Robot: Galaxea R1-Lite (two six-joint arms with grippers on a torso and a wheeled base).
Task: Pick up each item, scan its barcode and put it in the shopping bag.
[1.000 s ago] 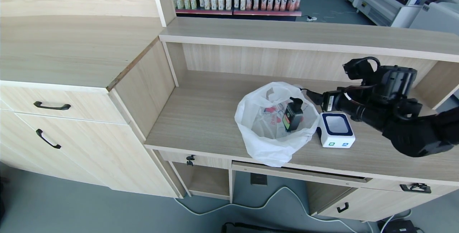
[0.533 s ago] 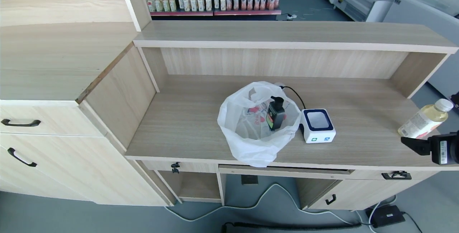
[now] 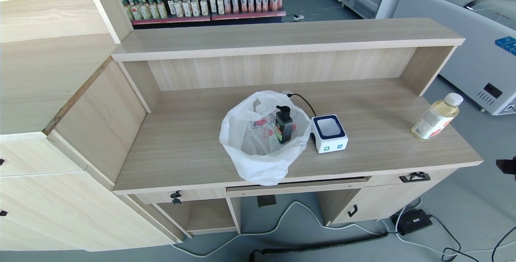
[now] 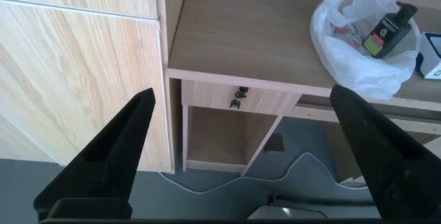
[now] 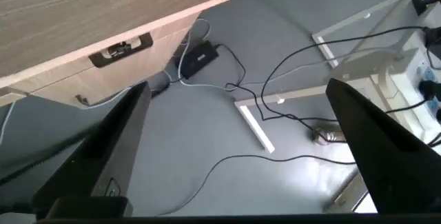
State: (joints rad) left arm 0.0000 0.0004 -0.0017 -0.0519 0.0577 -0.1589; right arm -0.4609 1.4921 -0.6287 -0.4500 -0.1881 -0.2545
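Right claw (image 5: 238, 89) pulling back off the desk (image 3: 383, 137), gaping wide, bottle (image 3: 436, 117) standing ahead of it, left claw (image 4: 241, 93) gaping too

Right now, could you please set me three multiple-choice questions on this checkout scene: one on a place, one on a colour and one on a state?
1. Where is the black pump bottle?
A) standing in the white bag
B) lying flat beside it
C) held in the air

2. What colour is the cap of the pale bottle at the counter's right end?
A) red
B) black
C) white

3. How is the left gripper?
A) shut on a bottle
B) open, holding nothing
C) shut on nothing

Answers:
1 A: its pump head rises inside the bag's open mouth.
2 C: the cap is white above the yellowish liquid.
3 B: its fingers stand wide apart with nothing between them.
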